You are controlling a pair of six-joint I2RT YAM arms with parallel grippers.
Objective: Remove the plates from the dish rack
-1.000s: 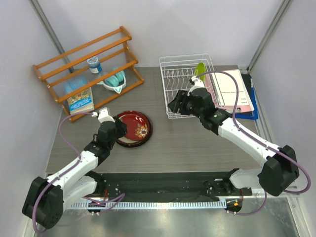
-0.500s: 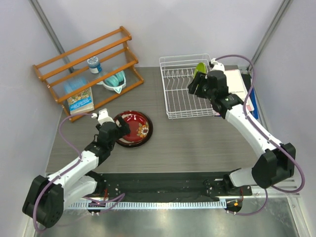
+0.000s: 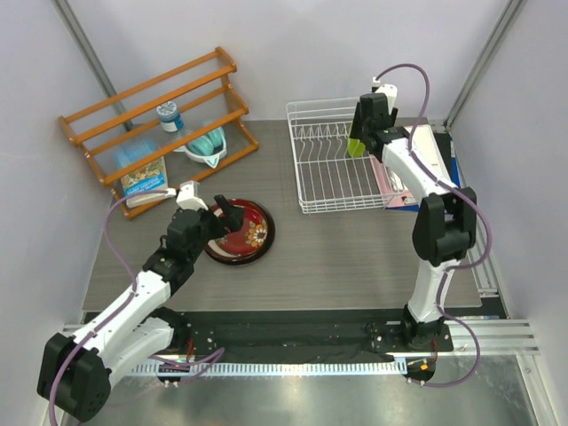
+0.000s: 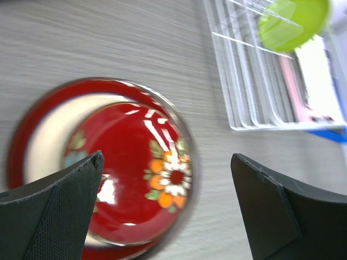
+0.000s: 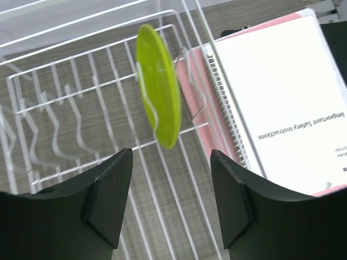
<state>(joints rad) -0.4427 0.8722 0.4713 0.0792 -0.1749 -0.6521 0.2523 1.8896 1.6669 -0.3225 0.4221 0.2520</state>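
The dish rack (image 3: 306, 209) is a white wire rack at the back right. One small lime green plate (image 5: 160, 92) stands upright between its tines (image 3: 358, 146). My right gripper (image 5: 171, 157) hovers open just above and in front of that plate, touching nothing (image 3: 365, 124). On the table left of centre, a patterned dark red plate (image 4: 135, 173) lies on a red-rimmed, cream-centred plate (image 4: 49, 127), which rests on a dark-rimmed one (image 3: 270, 232). My left gripper (image 4: 167, 160) hangs wide open over the stack, holding nothing.
An orange wooden shelf (image 3: 151, 124) at the back left holds a teal item (image 3: 206, 142), a small bottle (image 3: 169, 115) and a book (image 3: 142, 182). A pink and white spiral notebook (image 5: 282, 97) lies right against the rack's right side (image 3: 424, 164).
My left gripper opened wide and drew back from the patterned plate on the stack. My right arm swung from the rack's front to its back right, above the lime green plate.
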